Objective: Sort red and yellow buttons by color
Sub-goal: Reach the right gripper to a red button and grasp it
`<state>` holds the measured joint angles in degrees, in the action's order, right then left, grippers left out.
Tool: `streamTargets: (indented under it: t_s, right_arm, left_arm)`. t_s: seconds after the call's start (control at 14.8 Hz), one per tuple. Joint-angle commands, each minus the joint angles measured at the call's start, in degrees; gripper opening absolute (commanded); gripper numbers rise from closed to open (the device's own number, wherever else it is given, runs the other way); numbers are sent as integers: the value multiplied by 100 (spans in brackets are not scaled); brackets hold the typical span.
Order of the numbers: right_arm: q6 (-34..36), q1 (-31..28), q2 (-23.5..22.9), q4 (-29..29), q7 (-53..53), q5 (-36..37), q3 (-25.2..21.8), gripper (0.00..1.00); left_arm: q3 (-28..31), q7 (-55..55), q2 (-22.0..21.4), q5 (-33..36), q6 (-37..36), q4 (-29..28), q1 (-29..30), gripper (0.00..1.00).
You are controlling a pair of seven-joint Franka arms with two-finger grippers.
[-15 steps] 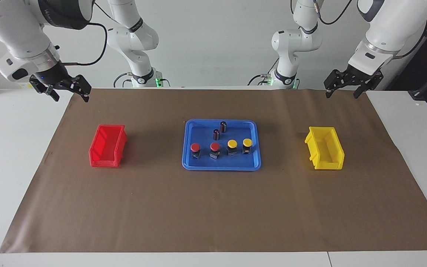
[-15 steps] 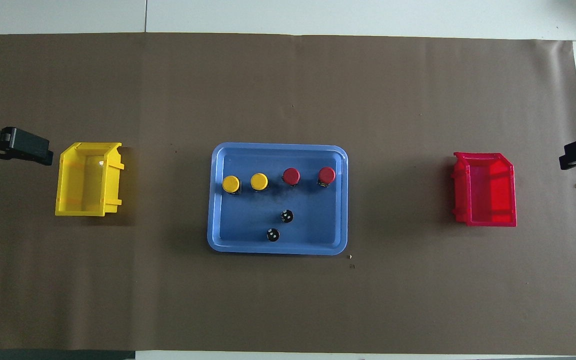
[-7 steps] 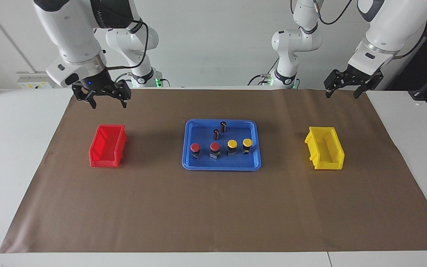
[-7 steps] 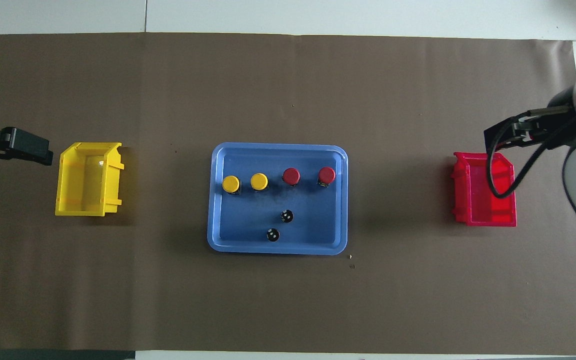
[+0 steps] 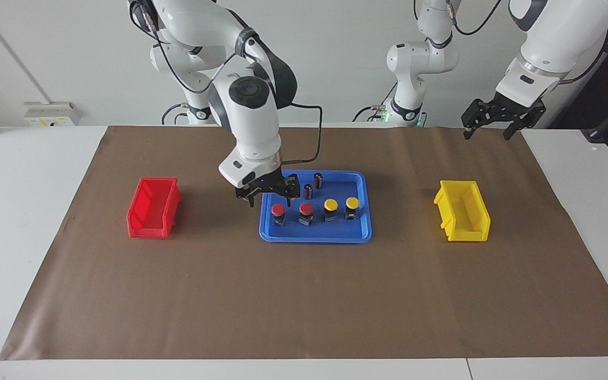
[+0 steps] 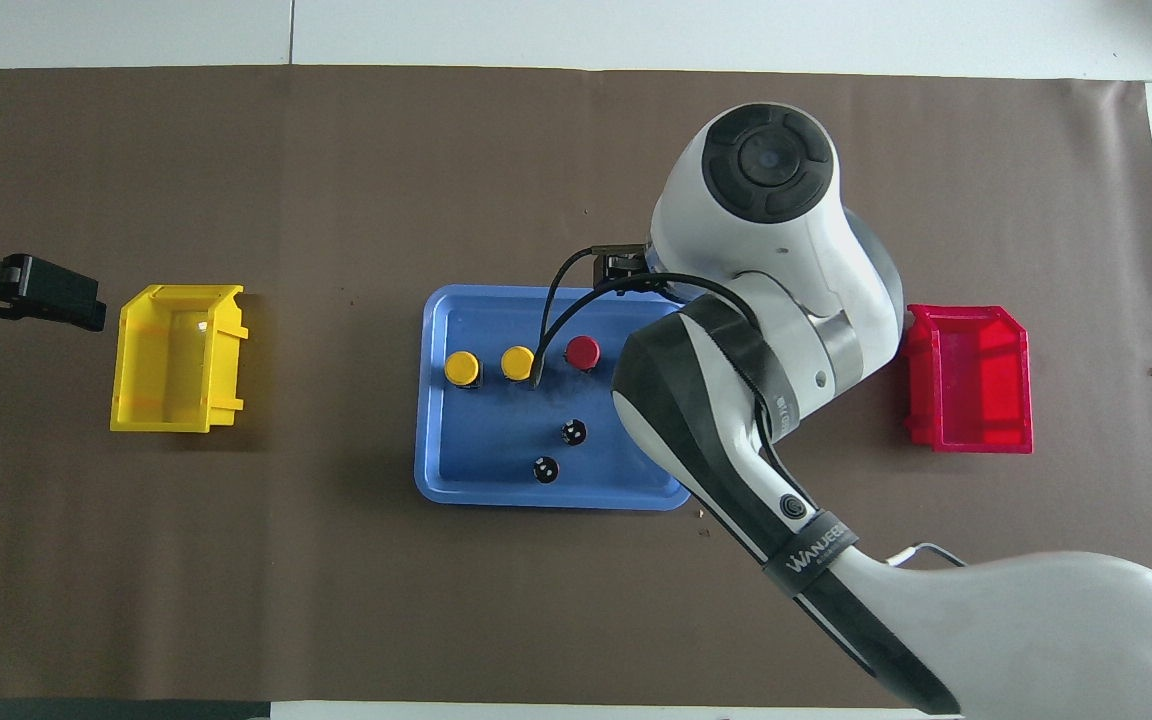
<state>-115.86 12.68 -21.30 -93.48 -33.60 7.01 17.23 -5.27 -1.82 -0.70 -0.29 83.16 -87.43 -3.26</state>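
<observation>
Two red buttons [image 5: 278,210] [image 5: 306,209] and two yellow buttons [image 5: 330,205] [image 5: 352,202] stand in a row in the blue tray [image 5: 314,237]. My right gripper [image 5: 270,201] is open and empty. It hangs well above the red button at the right arm's end of the row. In the overhead view the right arm hides that button; the other red button [image 6: 583,352] and both yellow ones [image 6: 517,362] [image 6: 462,368] show. My left gripper [image 5: 486,132] is open and waits near the yellow bin's end of the table.
Two dark capless cylinders [image 5: 308,191] [image 5: 318,180] stand in the tray, nearer to the robots than the buttons. A red bin [image 5: 153,207] sits toward the right arm's end of the table. A yellow bin [image 5: 463,218] sits toward the left arm's end. Brown paper covers the table.
My right arm has swung from the table's edge past the red bin to the tray and come down over the end red button. The left arm has not moved.
</observation>
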Motion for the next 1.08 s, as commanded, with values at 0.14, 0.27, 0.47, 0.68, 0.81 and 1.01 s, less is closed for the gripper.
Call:
streamTargets:
  t_s: [0.14, 0.27, 0.47, 0.68, 0.81, 1.01]
  right_arm:
    - [-595, -161, 337, -1005, 11, 81, 26, 92]
    - [-867, -117, 433, -1347, -15, 73, 26, 83]
    - [-991, -73, 495, -1542, -24, 73, 35, 75]
    - [-1069, -73, 487, -1551, -24, 81, 35, 68]
    - [-1254, -56, 452, -1638, -15, 81, 35, 61]
    - [-1343, -47, 434, -1638, 20, 81, 35, 48]
  left_arm:
    - [-9, 59, -167, -102, -37, -178, 80, 100]
    - [-9, 59, -167, -102, -37, -178, 80, 100]
    - [-9, 59, -167, -102, -37, -169, 80, 100]
    - [-9, 59, -167, -102, -28, -178, 80, 100]
    - [-9, 59, -176, -102, -71, -178, 88, 100]
    - [-18, 50, -176, -94, 25, -196, 124, 100]
